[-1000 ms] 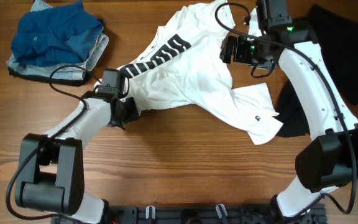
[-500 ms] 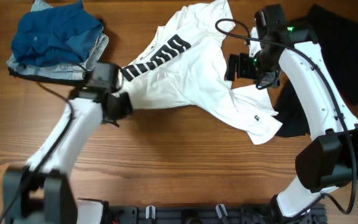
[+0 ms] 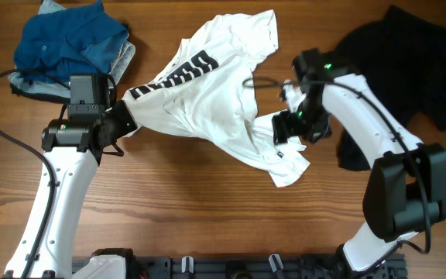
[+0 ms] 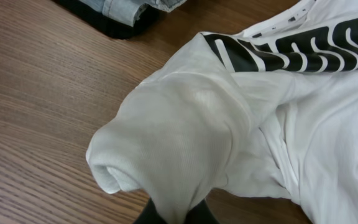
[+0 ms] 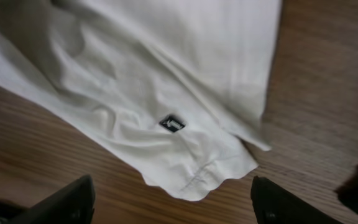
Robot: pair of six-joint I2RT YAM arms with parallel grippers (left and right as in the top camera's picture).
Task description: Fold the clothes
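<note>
The white T-shirt [image 3: 207, 101] with black block lettering [image 3: 173, 75] lies stretched across the middle of the table. My left gripper [image 3: 125, 124] is shut on a bunched fold of its left end. In the left wrist view the white fabric [image 4: 185, 130] pinches down between my fingers [image 4: 197, 214]. My right gripper [image 3: 283, 133] hovers open over the shirt's lower right part, near its small black tag [image 5: 171, 124]. Its fingers [image 5: 73, 196] stand wide apart, with only the hem corner [image 5: 194, 177] ahead of them and nothing between.
A plain black tee [image 3: 397, 66] lies crumpled at the right, close to my right arm. A pile of blue [image 3: 68, 39] and grey clothes [image 3: 118, 66] sits at the far left corner, its edge showing in the left wrist view [image 4: 126, 9]. Bare wooden table [image 3: 207, 209] fills the front.
My left gripper has shut on the shirt and pulled it left and away from me. The whole shirt slid left. My right gripper moved down and toward me over the shirt's lower part.
</note>
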